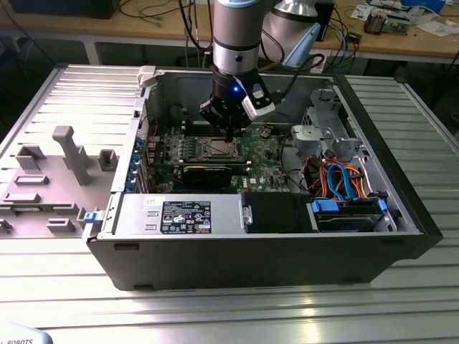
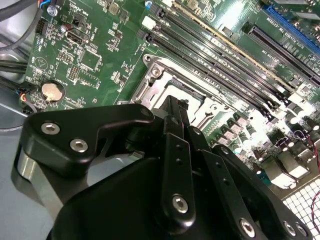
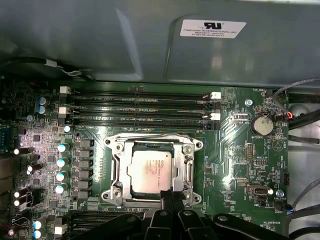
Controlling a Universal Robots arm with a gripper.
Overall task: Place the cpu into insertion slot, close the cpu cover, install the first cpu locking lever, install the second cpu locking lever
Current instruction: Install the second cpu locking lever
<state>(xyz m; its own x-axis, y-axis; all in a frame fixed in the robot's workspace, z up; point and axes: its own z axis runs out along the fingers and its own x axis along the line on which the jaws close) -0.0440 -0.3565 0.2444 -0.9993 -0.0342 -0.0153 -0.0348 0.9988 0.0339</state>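
Observation:
In the first wrist view the cpu (image 3: pixel 152 171), a silver-grey square chip, lies flat in the insertion slot (image 3: pixel 186 150) on the green board. The cpu cover (image 3: pixel 118 167), a silver frame with a square window, lies down around it. My gripper (image 3: pixel 173 194) is shut with nothing held, its black fingertips resting at the edge of the cover frame. In the second wrist view the shut gripper (image 2: pixel 175 104) points down at the cpu cover (image 2: pixel 152 75) and hides part of the chip. In the exterior view the gripper (image 1: pixel 228 135) hangs just above the insertion slot (image 1: pixel 219 149) inside the open computer case.
Long black memory slots (image 3: pixel 140 107) run beside the socket, with a coin battery (image 3: pixel 262 125) to one side. In the exterior view a long black card (image 1: pixel 206 172), a power supply (image 1: pixel 179 213) and a drive cage with orange and blue cables (image 1: pixel 344 179) crowd the case. Grey fixture blocks (image 1: pixel 72 154) stand outside on the left.

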